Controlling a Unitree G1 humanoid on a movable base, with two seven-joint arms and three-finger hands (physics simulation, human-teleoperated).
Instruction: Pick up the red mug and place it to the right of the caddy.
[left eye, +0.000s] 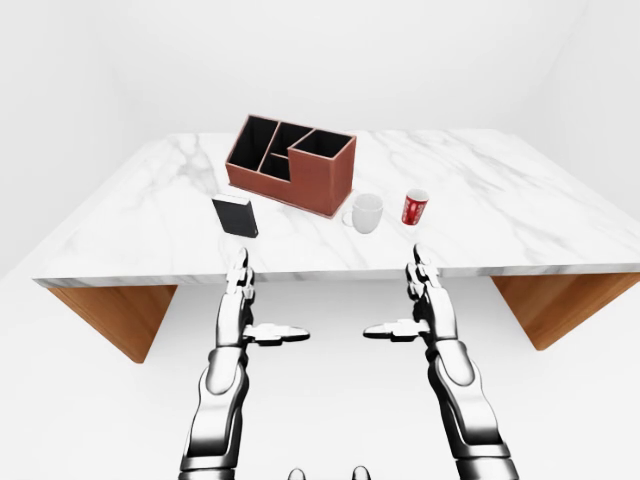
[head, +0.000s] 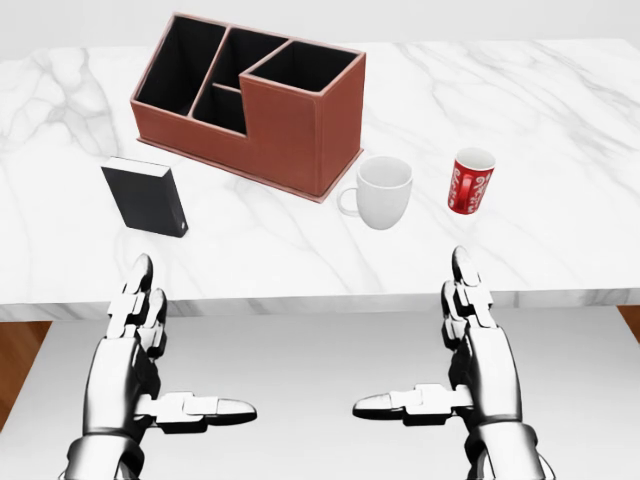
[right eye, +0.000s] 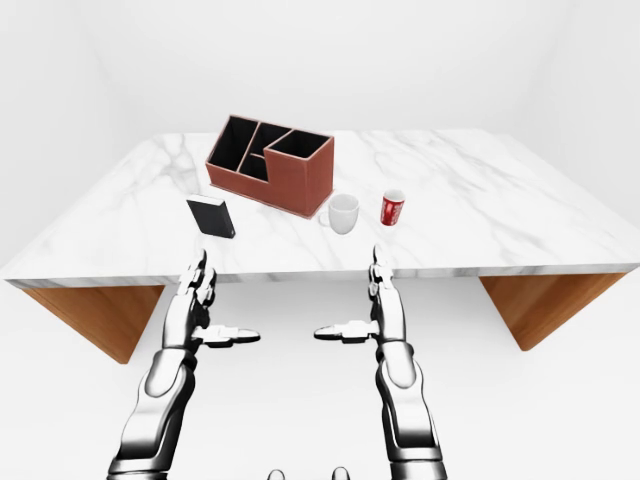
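Note:
The red mug (head: 470, 181) stands upright on the marble table (head: 560, 120), right of a white mug (head: 382, 192). The brown caddy (head: 250, 100), with black compartments, sits at the upper left of both mugs in the head view. My left hand (head: 165, 350) and right hand (head: 445, 345) hover below the table's near edge, both open with fingers straight and thumbs pointing inward. Neither hand touches anything. The right hand is below the red mug, well short of it.
A small black box (head: 147, 197) stands on the table left of the white mug, below the caddy. The table has wooden legs (left eye: 115, 315) at both ends. White floor and walls surround it.

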